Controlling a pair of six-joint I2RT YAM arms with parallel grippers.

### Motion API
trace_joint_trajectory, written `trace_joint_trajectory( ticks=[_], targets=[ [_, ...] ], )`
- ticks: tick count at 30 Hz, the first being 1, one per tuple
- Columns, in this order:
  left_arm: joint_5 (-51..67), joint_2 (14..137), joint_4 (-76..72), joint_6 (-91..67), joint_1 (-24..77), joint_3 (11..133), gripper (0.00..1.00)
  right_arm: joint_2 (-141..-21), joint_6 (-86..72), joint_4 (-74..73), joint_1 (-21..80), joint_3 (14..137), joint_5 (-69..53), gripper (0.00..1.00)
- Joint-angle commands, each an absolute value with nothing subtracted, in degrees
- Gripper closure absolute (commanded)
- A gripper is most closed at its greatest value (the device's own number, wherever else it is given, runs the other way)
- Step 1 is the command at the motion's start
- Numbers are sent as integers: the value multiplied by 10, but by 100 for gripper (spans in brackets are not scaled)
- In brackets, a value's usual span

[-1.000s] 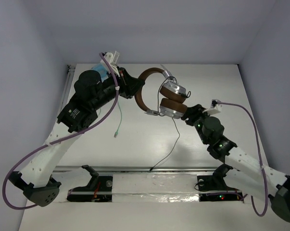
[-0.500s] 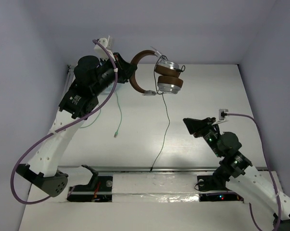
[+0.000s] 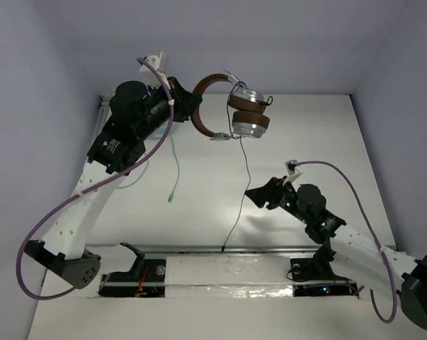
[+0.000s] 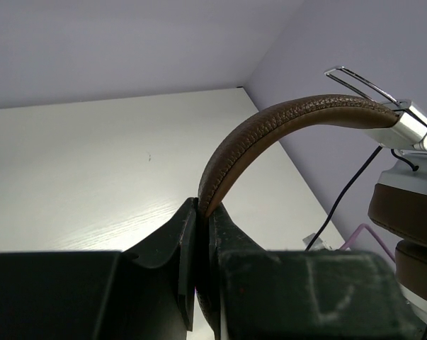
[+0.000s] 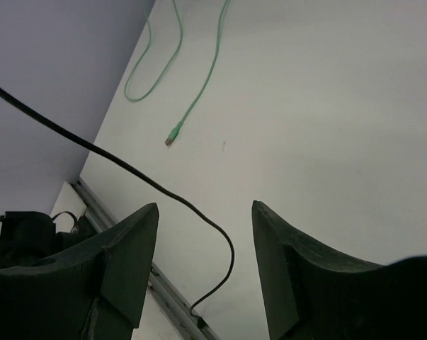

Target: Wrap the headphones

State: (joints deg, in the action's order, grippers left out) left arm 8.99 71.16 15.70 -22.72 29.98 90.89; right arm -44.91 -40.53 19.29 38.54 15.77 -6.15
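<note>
Hanging headphones (image 3: 249,127) over a white, perhaps glossy table (image 3: 319,131), lilac walls (image 3: 284,42)

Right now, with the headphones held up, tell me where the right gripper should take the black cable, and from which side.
Probably take the black cable on its free-hanging stretch below the headphones, coming from the right side. There it is off the table, and the open right gripper faces it.

The left claw (image 3: 196,117) now carries the headphones (image 3: 246,119) farther back than a second ago. The right claw (image 3: 255,193) is off the earcups and sits nearer the bases, gaping just beside the hanging black cable (image 3: 242,185).
</note>
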Motion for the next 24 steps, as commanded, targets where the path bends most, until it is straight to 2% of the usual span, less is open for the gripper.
trace_joint_trajectory(
  ticks=[1, 4, 9, 14, 18, 19, 22, 24],
  targets=[
    [97, 704, 115, -237, 299, 944, 100, -454, -400, 280, 399, 164, -86, 39],
    [96, 702, 115, -236, 299, 941, 100, -449, -397, 289, 406, 159, -71, 39],
    [103, 699, 111, -239, 299, 936, 100, -541, -388, 339, 411, 186, -62, 40],
    [100, 703, 112, -237, 299, 940, 100, -636, -378, 402, 411, 221, -60, 47],
    [98, 706, 107, -242, 299, 936, 100, -668, -385, 467, 417, 219, -58, 62],
    [97, 707, 107, -243, 299, 935, 100, -675, -385, 468, 423, 219, -61, 78],
    [78, 707, 98, -247, 294, 931, 100, -680, -386, 462, 446, 219, -62, 100],
    [40, 713, 97, -246, 294, 932, 100, -682, -384, 430, 478, 226, -58, 100]
  ],
)
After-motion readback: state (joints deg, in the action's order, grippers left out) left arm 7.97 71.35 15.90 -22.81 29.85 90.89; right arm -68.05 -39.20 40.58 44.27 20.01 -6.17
